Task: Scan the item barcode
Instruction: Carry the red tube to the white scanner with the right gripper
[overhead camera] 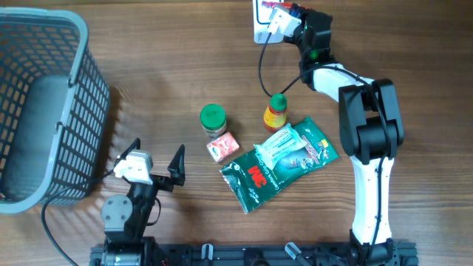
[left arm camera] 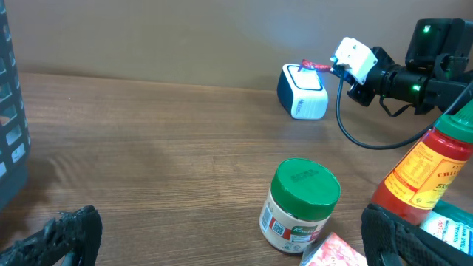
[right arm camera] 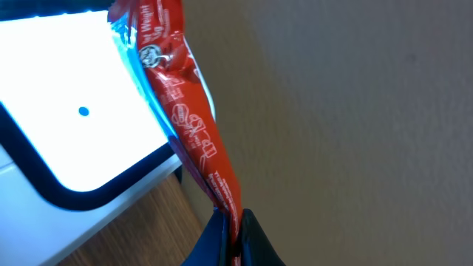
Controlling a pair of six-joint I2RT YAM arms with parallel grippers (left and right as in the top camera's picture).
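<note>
My right gripper [right arm camera: 233,235] is pinched tight on the red packet [right arm camera: 194,129], holding it over the scanner's [right arm camera: 66,111] lit face at the table's [overhead camera: 148,74] 12 o'clock. My left gripper [overhead camera: 157,150] sits spread wide and empty at 8 o'clock, beside the basket [overhead camera: 44,44], with the jar [overhead camera: 213,117] at its 1 o'clock.

Thin red-and-blue packet [right arm camera: 194,129] — seen edge-on — just beside the white scanner [right arm camera: 89,159], whose lit window shows 1 blue dot.
</note>
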